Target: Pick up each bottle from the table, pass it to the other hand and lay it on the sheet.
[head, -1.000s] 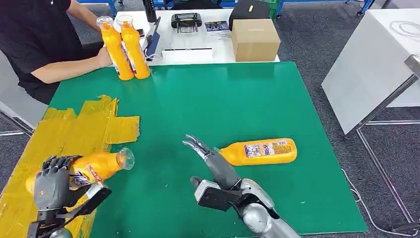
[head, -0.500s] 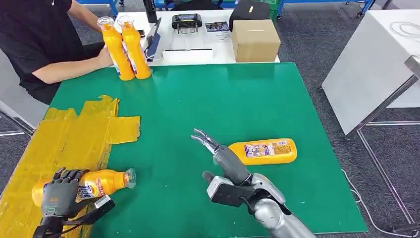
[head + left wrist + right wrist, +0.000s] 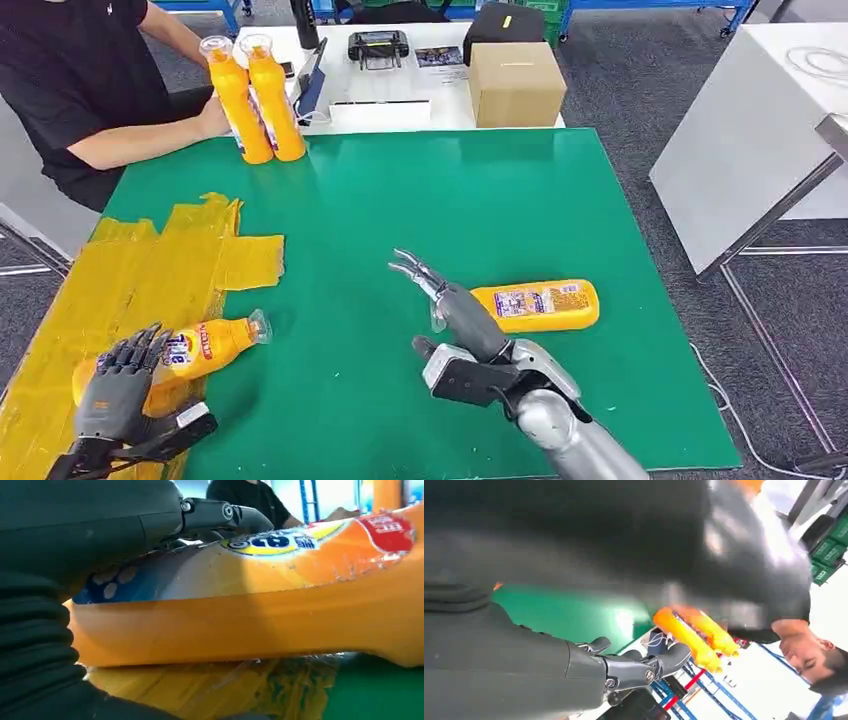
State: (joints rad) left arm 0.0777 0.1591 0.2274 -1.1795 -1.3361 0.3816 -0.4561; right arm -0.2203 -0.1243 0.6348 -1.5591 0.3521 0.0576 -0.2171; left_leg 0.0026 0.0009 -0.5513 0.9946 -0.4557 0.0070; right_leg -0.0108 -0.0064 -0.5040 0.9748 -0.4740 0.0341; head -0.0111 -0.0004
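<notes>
Left hand [image 3: 118,378] fingers spread, loose over bottle [image 3: 195,348] lying on yellow sheet [image 3: 150,265]; grip looks released. Right hand [image 3: 455,318] empty, fingers apart, beside second bottle [image 3: 535,305] lying on green table [image 3: 450,200]. Bottles likely rigid plastic, glossy label, slippery, roll-prone; grasp mid-body. Left wrist view shows fingers [image 3: 220,515] at label; head view can't confirm contact.
</notes>
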